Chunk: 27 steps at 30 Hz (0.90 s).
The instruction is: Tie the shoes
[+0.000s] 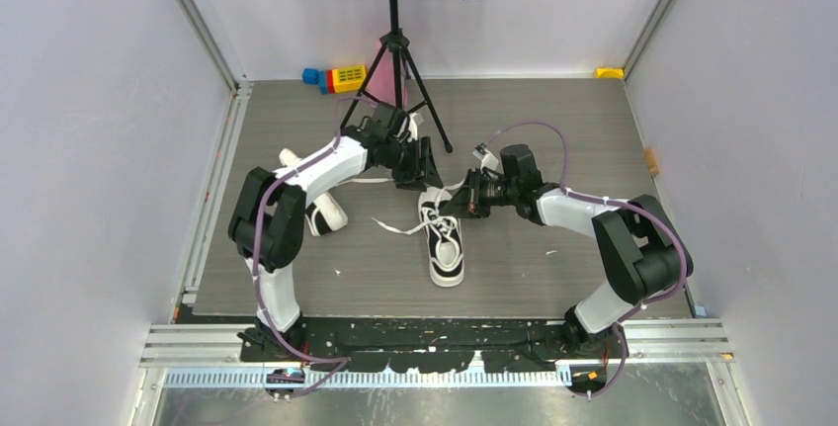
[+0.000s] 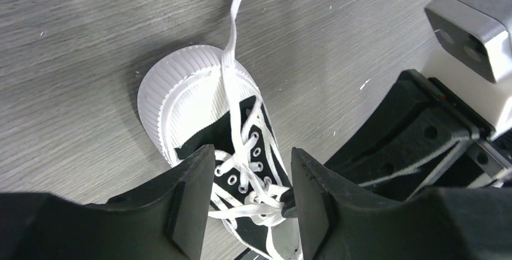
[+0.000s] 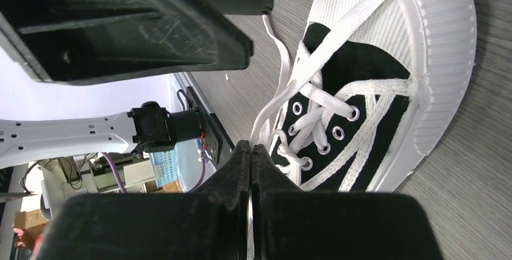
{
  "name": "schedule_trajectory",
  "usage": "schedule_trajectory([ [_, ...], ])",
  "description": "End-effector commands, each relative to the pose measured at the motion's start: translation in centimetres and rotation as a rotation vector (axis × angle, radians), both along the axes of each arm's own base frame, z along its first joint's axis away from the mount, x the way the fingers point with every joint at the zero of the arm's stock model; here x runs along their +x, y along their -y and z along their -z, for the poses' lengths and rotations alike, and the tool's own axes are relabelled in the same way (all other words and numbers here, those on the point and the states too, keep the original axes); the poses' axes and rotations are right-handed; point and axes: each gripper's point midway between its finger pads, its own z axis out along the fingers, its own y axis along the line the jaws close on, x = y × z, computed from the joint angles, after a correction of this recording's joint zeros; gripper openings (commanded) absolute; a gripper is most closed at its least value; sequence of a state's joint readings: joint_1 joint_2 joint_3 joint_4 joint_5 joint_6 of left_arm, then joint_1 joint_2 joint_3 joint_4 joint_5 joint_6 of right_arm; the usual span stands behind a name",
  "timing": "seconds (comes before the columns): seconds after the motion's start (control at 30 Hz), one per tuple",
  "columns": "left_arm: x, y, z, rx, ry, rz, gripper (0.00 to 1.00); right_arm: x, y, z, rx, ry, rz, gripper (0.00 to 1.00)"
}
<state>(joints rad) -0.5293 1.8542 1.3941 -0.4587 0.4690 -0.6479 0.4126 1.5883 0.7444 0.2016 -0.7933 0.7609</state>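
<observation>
Clenching my right gripper [image 3: 250, 151] on a white lace [image 3: 338, 25]. My left gripper [image 2: 252, 163] is released, fingers [image 2: 193, 193] straddling the eyelets. Sneaker [image 1: 447, 248] below both: black upper, white ribbed toe cap, white sole, laces loose. Sits mid-way on the table [image 1: 553, 129], long axis 12–6 o'clock, toe at 12. Second sneaker [image 1: 324, 213] lies at 9 o'clock.

Grey wood-grain table [image 1: 553, 278]; pale walls [image 1: 89, 149]
</observation>
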Motion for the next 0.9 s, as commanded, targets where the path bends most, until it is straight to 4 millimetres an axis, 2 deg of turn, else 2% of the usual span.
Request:
schedule_trajectory([
  [0.0,-0.9,0.7,-0.1,0.011,-0.089,0.036,0.49,0.8,-0.6,-2.5,0.026,0.094,-0.016,0.0],
  [0.13,-0.9,1.3,1.1,0.045,-0.123,0.061,0.41,0.8,-0.7,-2.5,0.025,0.092,-0.015,0.0],
  [0.33,-0.4,1.7,2.6,0.09,-0.141,0.069,0.4,0.7,-0.7,-2.5,0.024,0.092,-0.013,0.0],
  [0.47,-0.5,2.5,2.9,0.091,-0.153,0.092,0.3,0.7,-0.6,-2.1,0.018,0.085,-0.01,0.0],
  [0.57,-0.6,2.7,3.7,0.112,-0.172,0.11,0.28,0.7,-0.6,-2.1,0.019,0.086,-0.009,0.0],
  [0.63,-0.4,2.5,4.2,0.134,-0.179,0.114,0.17,0.7,-0.6,-2.2,0.019,0.086,-0.007,0.0],
  [0.7,0.0,2.2,4.2,0.137,-0.173,0.106,0.03,0.8,-0.6,-2.3,0.017,0.088,-0.002,0.0],
  [0.73,0.2,2.1,3.9,0.125,-0.165,0.103,0.0,0.9,-0.5,-2.3,0.015,0.09,0.003,0.0],
  [0.87,1.0,0.1,2.0,0.113,-0.096,0.05,0.0,0.9,-0.4,-2.1,0.002,0.09,0.012,0.0],
])
